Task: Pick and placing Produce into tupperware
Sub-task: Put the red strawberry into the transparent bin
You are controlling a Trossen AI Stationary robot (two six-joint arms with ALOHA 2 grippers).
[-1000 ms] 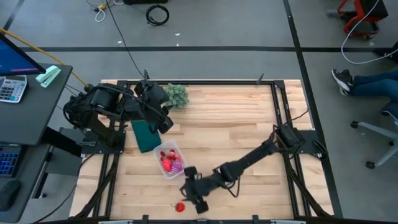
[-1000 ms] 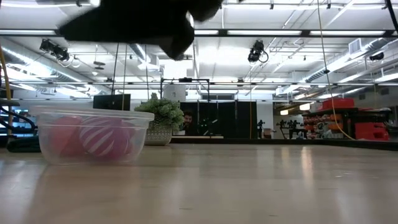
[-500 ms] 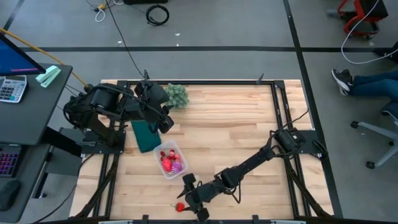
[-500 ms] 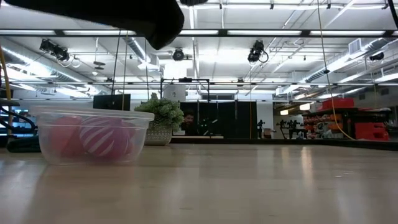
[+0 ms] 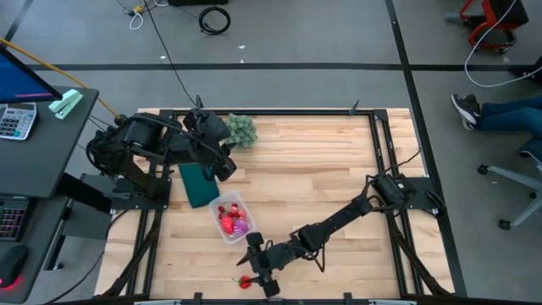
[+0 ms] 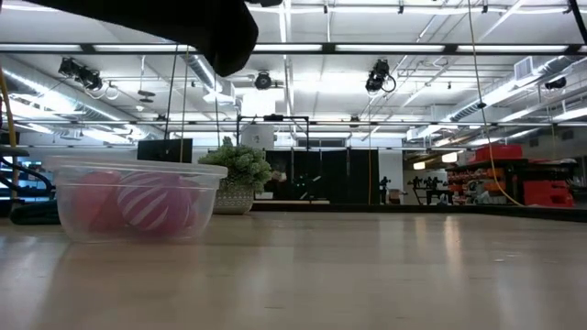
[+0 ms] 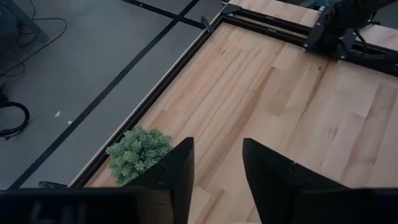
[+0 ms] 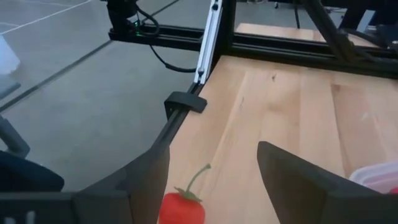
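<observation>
The tupperware (image 5: pixel 230 218) is taken as the landmark, resting on the wooden table (image 5: pixel 322 169) with red and pink produce (image 5: pixel 231 220) and one striped purple piece inside it. To its left and farther back, the left gripper (image 5: pixel 227 169) is seen hovering above the dark green flat piece (image 5: pixel 196 184), its fingers (image 7: pixel 177 171) set apart with nothing between them; the pale-green plant (image 5: pixel 240 129) stands beyond it at the table's back edge. Toward the front edge from the tupperware, a red stemmed piece (image 5: pixel 246 282) lies on the table. Just over it, the right gripper (image 5: pixel 257 269) is held with its fingers (image 8: pixel 149 180) spread wide, the red piece lying below them, unclamped.
</observation>
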